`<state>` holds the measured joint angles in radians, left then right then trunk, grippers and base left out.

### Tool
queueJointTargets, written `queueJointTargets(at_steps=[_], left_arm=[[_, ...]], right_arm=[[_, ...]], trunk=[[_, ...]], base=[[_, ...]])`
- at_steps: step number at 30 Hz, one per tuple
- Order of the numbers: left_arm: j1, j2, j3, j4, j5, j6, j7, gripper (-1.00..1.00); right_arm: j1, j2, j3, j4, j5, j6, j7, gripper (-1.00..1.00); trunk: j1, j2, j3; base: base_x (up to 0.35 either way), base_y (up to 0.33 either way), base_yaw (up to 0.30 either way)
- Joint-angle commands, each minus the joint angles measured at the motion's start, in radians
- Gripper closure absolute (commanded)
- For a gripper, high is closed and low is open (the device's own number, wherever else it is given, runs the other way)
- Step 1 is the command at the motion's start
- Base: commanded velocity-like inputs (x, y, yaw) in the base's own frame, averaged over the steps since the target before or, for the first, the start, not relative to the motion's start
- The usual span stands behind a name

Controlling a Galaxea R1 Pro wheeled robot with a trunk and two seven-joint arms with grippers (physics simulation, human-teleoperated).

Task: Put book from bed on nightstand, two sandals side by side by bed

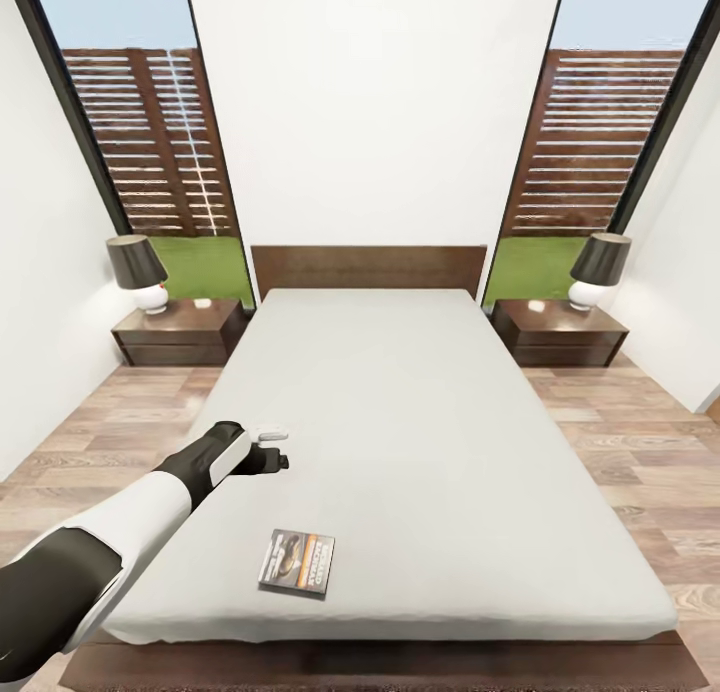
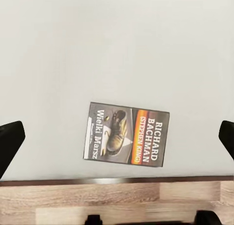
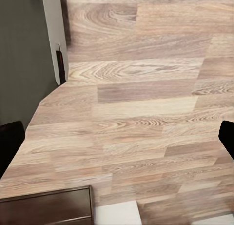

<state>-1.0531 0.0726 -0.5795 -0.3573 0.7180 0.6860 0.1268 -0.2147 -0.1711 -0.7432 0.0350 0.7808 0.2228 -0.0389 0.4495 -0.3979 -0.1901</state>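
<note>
The book (image 1: 297, 561) lies flat on the light-grey bed (image 1: 420, 422) near its foot edge, dark cover with an orange band facing up. My left gripper (image 1: 278, 460) hovers over the mattress a little beyond the book, toward the headboard, not touching it. In the left wrist view the book (image 2: 128, 133) lies between the wide-apart black fingers (image 2: 9, 142), so this gripper is open and empty. My right gripper (image 3: 118, 139) is open over bare wood floor. One nightstand (image 1: 178, 330) stands left of the headboard, another nightstand (image 1: 560, 332) right of it. The sandals are out of view.
Each nightstand carries a lamp (image 1: 140, 272) with a dark shade and a small white item. Plank floor (image 1: 620, 442) runs along both sides of the bed. Tall windows flank the headboard. The dark bed frame (image 1: 400, 662) juts out at the foot.
</note>
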Motion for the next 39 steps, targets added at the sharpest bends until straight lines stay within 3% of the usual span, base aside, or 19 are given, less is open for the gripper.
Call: queueJointTargets(at_steps=[1, 39], left_arm=[[-0.001, 0.001, -0.007, -0.003, 0.011, 0.003, 0.008, -1.00], [-0.001, 0.004, -0.005, -0.006, 0.014, -0.017, 0.014, -1.00]], right_arm=[[-0.002, -0.001, -0.008, 0.003, 0.010, 0.001, -0.004, -1.00], [-0.002, 0.000, -0.008, 0.003, 0.010, 0.001, -0.004, -1.00]], trunk=[[0.001, -0.002, -0.004], [0.001, -0.002, -0.066]], base=[[0.000, 0.000, 0.000], [0.000, 0.000, 0.000]])
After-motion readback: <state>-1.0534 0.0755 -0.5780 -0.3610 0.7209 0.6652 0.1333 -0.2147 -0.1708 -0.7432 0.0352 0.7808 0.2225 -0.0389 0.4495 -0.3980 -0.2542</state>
